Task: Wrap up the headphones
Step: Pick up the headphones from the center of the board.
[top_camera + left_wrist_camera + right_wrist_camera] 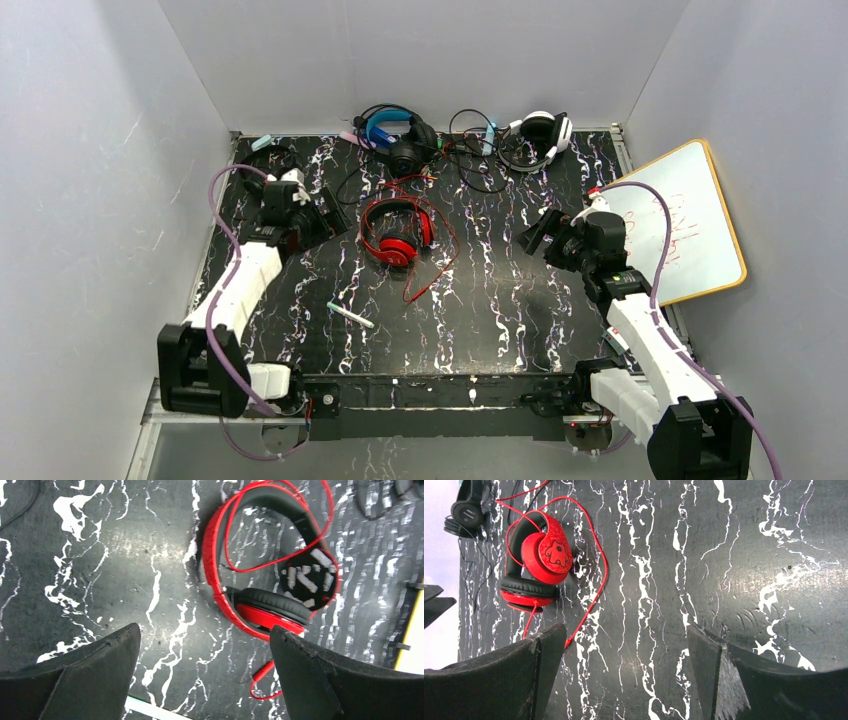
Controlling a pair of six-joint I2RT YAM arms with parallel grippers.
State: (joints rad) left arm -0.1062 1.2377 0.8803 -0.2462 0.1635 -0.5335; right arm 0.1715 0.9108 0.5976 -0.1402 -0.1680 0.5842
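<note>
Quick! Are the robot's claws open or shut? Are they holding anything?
Left claw: open, holding nothing, near the red headphones.
Right claw: open, holding nothing.

Headphones (397, 232) lie on the table (500, 300) between left claw (332, 215) and right claw (538, 232), other pairs (405, 150) behind.

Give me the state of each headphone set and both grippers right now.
Red headphones, lying flat, cable loose, unwrapped.
Blue-band headphones, cable loose, unwrapped.
White headphones, cable loose, unwrapped.
Left gripper, open, empty.
Right gripper, open, empty.
</note>
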